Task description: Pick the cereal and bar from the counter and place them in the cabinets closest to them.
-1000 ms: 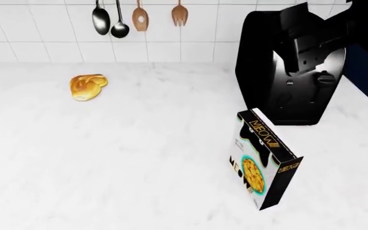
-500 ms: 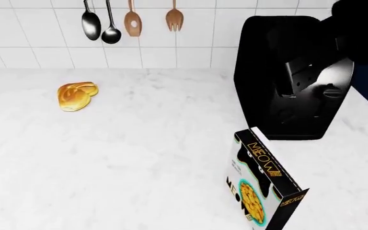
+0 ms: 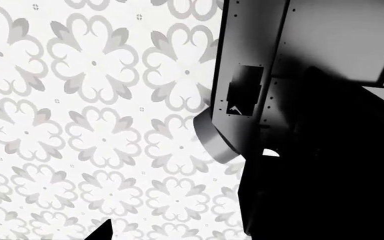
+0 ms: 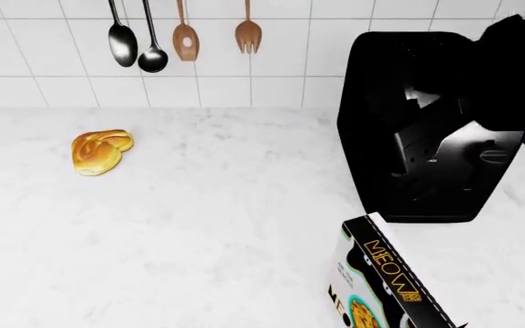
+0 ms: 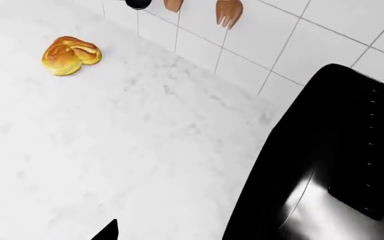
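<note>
Tall black cereal box (image 4: pixel 383 281) slid down toward 5 o'clock versus a second ago, upright on white marble counter (image 4: pixel 199 225), ungrasped; pink bar unseen; both pincers' spread impossible to tell.

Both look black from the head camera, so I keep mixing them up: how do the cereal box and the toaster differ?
The cereal box is thin and printed with yellow lettering; the toaster is bulky, plain and glossy. The cereal box stands nearer the camera, cut off by the frame's lower edge; the toaster stands behind it by the tiled wall. Both rest on the white counter.
</note>
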{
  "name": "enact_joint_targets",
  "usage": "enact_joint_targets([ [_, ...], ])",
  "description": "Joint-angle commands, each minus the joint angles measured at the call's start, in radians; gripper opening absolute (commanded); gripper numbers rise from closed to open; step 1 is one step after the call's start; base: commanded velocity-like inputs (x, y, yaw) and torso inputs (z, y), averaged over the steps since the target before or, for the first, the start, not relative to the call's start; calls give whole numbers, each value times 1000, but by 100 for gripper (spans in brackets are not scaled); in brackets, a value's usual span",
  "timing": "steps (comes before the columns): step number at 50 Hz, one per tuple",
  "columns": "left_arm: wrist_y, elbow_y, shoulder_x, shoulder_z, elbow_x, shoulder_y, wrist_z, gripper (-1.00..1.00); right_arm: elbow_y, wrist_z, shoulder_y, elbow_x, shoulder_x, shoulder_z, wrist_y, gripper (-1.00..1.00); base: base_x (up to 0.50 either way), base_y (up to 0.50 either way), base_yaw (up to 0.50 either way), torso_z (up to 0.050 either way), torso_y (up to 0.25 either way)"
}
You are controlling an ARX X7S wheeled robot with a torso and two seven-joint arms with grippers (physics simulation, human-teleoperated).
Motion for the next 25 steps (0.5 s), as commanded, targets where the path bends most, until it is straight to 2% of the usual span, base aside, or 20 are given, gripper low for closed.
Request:
enact_joint_targets([
  [1, 1, -2, 0, 2, 1, 1, 1, 100, -162, 22, -98, 70, 116, -24, -116, 100, 0, 0, 0, 0, 0],
  [6, 2, -2, 0, 8, 1, 1, 7, 100, -214, 62, -110, 152, 161, -82, -179, 100, 0, 0, 0, 0, 0],
  [17, 3, -2, -1, 11, 1, 1, 10, 100, -290, 66, -141, 171, 199, -104, -203, 100, 0, 0, 0, 0, 0],
  [25, 8, -2, -1, 15, 2, 2, 8, 100, -387, 50, -216, 174, 269, -111, -263, 100, 0, 0, 0, 0, 0],
])
